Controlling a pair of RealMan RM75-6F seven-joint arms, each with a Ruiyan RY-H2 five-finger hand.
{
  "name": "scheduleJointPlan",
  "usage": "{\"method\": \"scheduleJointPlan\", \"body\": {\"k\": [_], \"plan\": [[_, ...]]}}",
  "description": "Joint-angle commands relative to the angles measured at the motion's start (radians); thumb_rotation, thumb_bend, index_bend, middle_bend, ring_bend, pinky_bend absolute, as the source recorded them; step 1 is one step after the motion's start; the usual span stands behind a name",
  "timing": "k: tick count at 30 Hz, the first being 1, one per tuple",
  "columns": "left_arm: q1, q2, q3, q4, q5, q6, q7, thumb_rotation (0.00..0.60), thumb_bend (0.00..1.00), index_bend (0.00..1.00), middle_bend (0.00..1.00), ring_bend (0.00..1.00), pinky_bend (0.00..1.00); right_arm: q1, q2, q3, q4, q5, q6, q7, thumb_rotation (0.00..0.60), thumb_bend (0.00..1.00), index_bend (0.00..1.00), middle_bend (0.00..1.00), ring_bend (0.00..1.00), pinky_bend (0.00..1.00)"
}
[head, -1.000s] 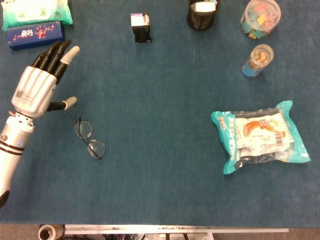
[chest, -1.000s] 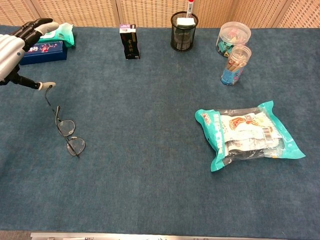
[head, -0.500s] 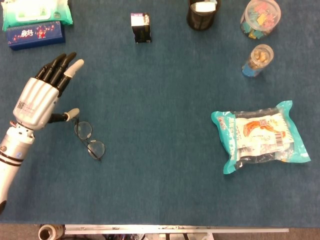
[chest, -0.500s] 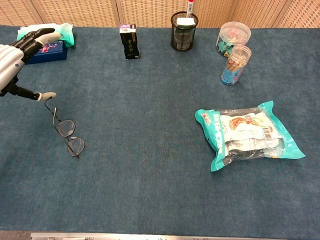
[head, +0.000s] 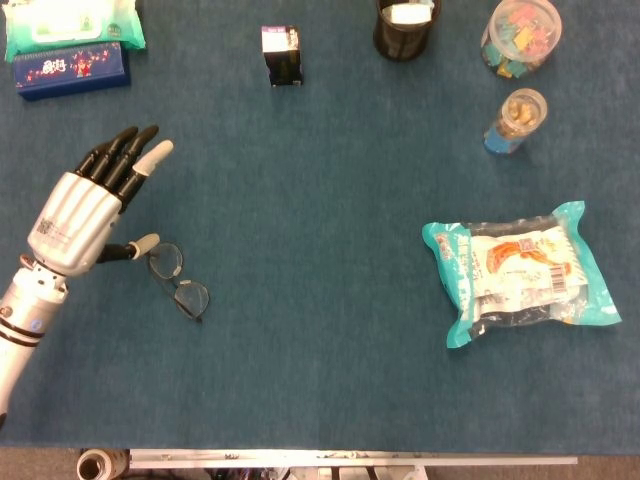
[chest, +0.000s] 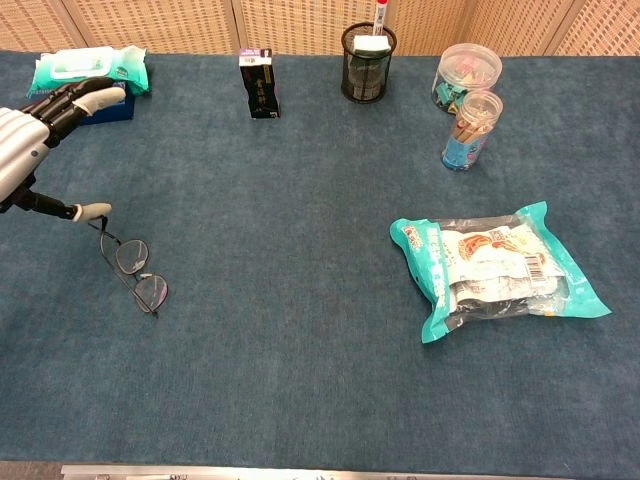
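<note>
Your left hand (head: 80, 210) lies open over the mat, fingers spread and empty; its thumb tip sits just beside the glasses (head: 178, 279), at their upper-left lens, and whether it touches cannot be told; your right hand appears in neither view.

Count on the mat (head: 320, 330): one pair of glasses, left of centre, lenses flat; one snack bag (head: 522, 272) at right; two jars (head: 519, 40) at the far right corner; one mesh cup (head: 405, 27); one small black box (head: 281, 54); one blue box (head: 70, 69); one wipes pack (head: 70, 22).

The head view shows your whole hand and forearm; the chest view cuts the hand (chest: 25, 150) at the left edge, yet shows a wicker wall (chest: 300, 20) behind the mat and the black box standing upright.
</note>
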Motion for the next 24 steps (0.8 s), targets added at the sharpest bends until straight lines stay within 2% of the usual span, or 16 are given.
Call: {"method": "scheduleJointPlan", "body": {"k": [1, 24], "plan": [[0.003, -0.005, 0.006, 0.005, 0.005, 0.002, 0.001, 0.6, 0.0, 0.0, 0.02, 0.02, 0.18, 0.0, 0.0, 0.0, 0.001, 0.0, 0.0, 0.001, 0.6, 0.21, 0.53, 0.43, 0.29, 0.29], [0.023, -0.062, 0.032, 0.019, 0.026, 0.016, 0.006, 0.6, 0.0, 0.0, 0.02, 0.02, 0.18, -0.002, 0.002, 0.0, 0.0, -0.004, 0.006, 0.007, 0.6, 0.21, 0.53, 0.43, 0.29, 0.29]]}}
